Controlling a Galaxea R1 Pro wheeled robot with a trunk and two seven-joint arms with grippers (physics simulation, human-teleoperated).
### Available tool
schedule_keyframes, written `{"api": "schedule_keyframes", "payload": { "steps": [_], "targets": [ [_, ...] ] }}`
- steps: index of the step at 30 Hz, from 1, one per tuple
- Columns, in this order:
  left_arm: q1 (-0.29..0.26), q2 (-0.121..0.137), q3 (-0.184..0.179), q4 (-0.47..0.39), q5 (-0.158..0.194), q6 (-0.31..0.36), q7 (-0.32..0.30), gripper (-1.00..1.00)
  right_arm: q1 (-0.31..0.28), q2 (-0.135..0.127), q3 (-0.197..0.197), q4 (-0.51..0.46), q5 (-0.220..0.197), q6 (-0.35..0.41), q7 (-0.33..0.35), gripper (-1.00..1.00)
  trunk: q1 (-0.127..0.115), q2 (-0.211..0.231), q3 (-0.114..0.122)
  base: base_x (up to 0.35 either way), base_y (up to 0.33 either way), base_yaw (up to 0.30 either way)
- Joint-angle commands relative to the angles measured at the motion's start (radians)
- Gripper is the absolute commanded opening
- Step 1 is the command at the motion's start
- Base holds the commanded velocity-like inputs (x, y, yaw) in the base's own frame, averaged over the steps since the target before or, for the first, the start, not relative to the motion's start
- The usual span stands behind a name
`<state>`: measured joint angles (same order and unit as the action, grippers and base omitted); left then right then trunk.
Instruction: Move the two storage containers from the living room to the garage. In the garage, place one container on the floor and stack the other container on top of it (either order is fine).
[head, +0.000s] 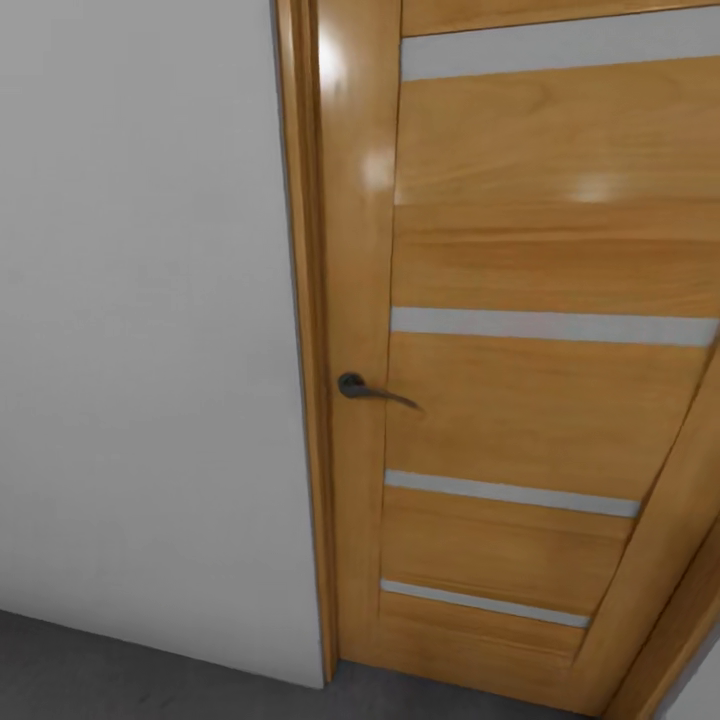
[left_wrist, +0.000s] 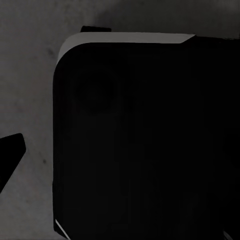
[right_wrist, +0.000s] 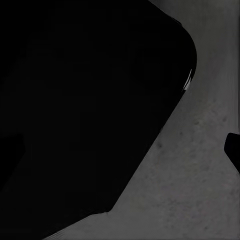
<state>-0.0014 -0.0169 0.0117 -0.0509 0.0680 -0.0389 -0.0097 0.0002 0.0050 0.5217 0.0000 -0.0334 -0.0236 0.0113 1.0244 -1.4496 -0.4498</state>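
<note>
— What did the robot face?
— A pale grey plain wall, then a glossy honey-coloured wooden door with a dark metal lever handle; likely it was in transit.
— And the pincers, the containers?
— Beneath each wrist lay mottled dark grey concrete floor and a black rounded body. Whether the pincers were apart couldn't be told; no containers were seen.

The floor shows as a dark grey strip of concrete at the foot of a pale grey wall in the head view — rough and faintly mottled. In the left wrist view the floor appears as the same speckled grey surface, and likewise in the right wrist view — matte, with small dark flecks.
</note>
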Motion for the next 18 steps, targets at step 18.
{"api": "schedule_keyframes", "payload": {
  "steps": [18],
  "targets": [
    [0.0,-0.002,0.001,0.0,0.007,-0.003,0.0,1.0,0.0,0.0,0.003,0.0,-0.005,-0.001,0.001,1.0,0.001,0.0,-0.001,0.112,0.036,-0.229]
  ]
}}
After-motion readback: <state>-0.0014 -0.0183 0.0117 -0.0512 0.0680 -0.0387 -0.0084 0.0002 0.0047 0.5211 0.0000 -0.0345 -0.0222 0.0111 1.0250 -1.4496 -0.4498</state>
